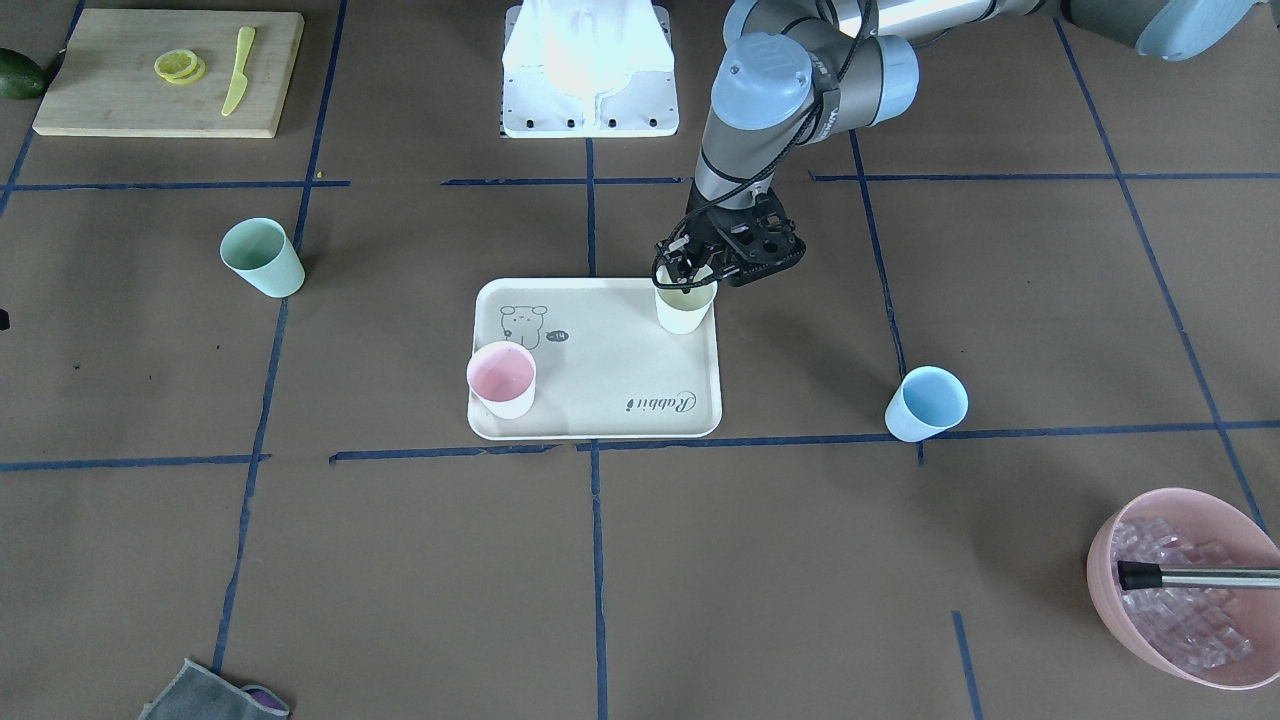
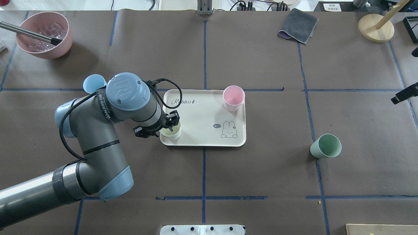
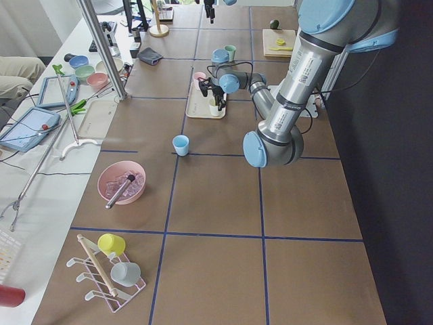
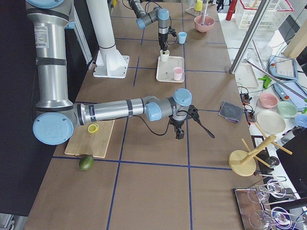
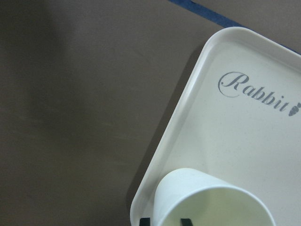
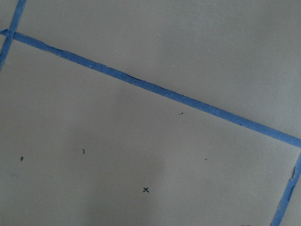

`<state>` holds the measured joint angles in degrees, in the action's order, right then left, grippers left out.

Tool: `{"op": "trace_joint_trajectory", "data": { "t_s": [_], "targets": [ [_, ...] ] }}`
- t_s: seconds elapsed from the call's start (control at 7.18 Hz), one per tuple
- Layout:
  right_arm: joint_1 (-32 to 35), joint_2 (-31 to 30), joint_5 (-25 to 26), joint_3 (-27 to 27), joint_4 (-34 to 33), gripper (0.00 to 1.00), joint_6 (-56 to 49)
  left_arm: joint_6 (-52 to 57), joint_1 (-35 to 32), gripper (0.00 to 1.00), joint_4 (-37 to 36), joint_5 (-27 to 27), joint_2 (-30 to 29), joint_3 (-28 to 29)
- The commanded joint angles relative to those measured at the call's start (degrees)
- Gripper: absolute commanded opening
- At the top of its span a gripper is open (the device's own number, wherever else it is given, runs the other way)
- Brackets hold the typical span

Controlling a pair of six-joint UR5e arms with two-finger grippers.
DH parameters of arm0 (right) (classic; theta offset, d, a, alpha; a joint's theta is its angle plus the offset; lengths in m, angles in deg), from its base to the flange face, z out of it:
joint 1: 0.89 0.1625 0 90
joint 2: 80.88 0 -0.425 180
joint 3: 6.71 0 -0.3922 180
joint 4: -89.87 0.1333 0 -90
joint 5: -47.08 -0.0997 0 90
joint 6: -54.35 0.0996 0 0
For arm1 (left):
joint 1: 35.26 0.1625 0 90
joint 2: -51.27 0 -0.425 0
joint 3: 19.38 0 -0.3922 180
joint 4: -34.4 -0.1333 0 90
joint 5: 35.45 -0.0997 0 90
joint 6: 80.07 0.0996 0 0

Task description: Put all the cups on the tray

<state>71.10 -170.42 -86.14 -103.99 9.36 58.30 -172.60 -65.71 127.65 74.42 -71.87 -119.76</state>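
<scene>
Since the pale yellow cup point(image 1: 684, 312) looks set down in the tray point(image 1: 610, 400) corner nearest the robot's base, with your left tool point(image 1: 688, 272) right on its rim, I'd call this the drop-off for cup two. The fingers point(image 5: 186, 221) straddle the wall, one inside and one outside, with a narrow gap. They're opening, not pinching it.

The pink cup point(image 1: 502, 380) is in the opposite corner. The mint green cup point(image 1: 262, 258) and light blue cup point(image 1: 927, 404) stand on the desk point(image 1: 1000, 300), well apart from the tray.

Next you'd let go, lift straight up so the rim doesn't snag, then go for the mint green one with the right tool. The right tool point(image 4: 179, 134) hangs over the desk, wide open.
</scene>
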Motion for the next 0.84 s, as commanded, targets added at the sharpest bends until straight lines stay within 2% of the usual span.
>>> {"op": "trace_joint_trajectory", "data": {
  "t_s": [0.0, 0.14, 0.42, 0.7],
  "targets": [
    [-0.01, 0.33, -0.03, -0.36, 0.09, 0.99, 2.97, 1.81, -2.58, 1.00, -1.65, 4.26, 4.72, -5.85],
    [-0.10, 0.34, -0.03, -1.50, 0.17, 0.99, 5.51, 8.61, -5.99, 1.00, -3.84, 7.35, 6.41, -8.83],
    [-1.41, -0.53, -0.38, -7.54, 0.17, 0.99, 16.90, 20.15, -8.56, 1.00, -7.10, 7.55, 13.51, -15.87],
    [-8.76, -2.55, 1.36, -15.79, 0.70, 0.99, 33.23, 20.29, -9.10, 1.00, -7.03, 8.26, 15.12, -16.68]
  ]
}}
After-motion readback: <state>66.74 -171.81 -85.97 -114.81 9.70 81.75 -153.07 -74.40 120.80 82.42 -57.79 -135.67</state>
